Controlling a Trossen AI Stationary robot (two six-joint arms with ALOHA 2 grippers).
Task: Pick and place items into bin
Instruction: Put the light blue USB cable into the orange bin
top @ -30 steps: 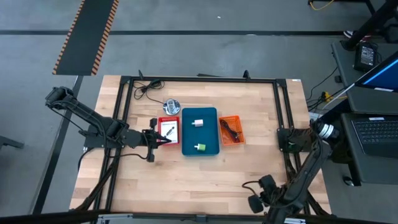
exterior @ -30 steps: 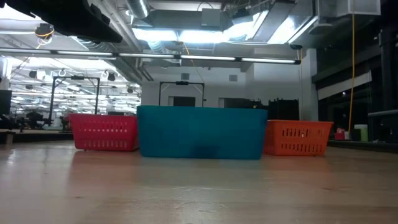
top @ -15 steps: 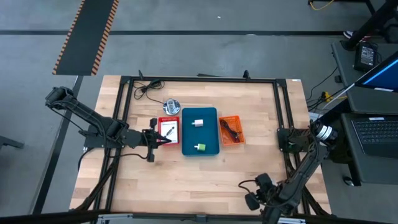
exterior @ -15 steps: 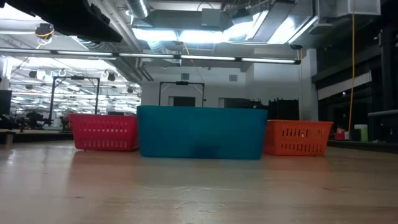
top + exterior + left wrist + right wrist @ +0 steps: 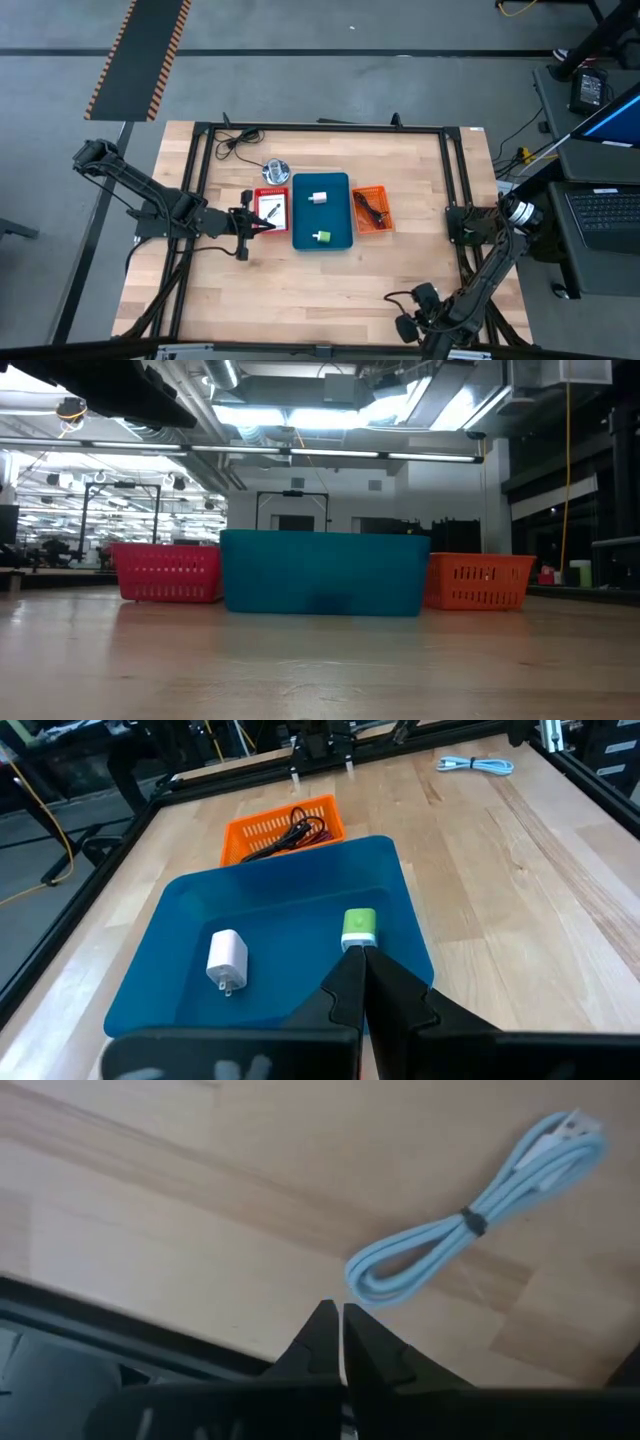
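My left gripper [image 5: 268, 226] [image 5: 362, 952] hovers shut over the red bin [image 5: 270, 209], which holds a white card with black parts. Beside it, the teal bin [image 5: 322, 224] [image 5: 290, 910] holds a white plug block [image 5: 226, 958] and a green-and-white block [image 5: 358, 926]. The orange bin [image 5: 370, 209] [image 5: 285, 828] holds dark and reddish cables. A pale blue coiled cable [image 5: 470, 1220] [image 5: 477, 764] lies flat on the table. My right gripper [image 5: 403, 328] [image 5: 342, 1312] is shut near the table's near edge, just short of the cable's looped end.
A shiny silver round object [image 5: 276, 171] and a loose black cable [image 5: 235, 140] lie beyond the red bin. A black frame [image 5: 325, 128] runs around the table. In the low view the three bins [image 5: 322, 572] stand in a row on bare wood.
My right arm has shifted a little toward the table's left and near edge. The left arm and the bins stand as before.
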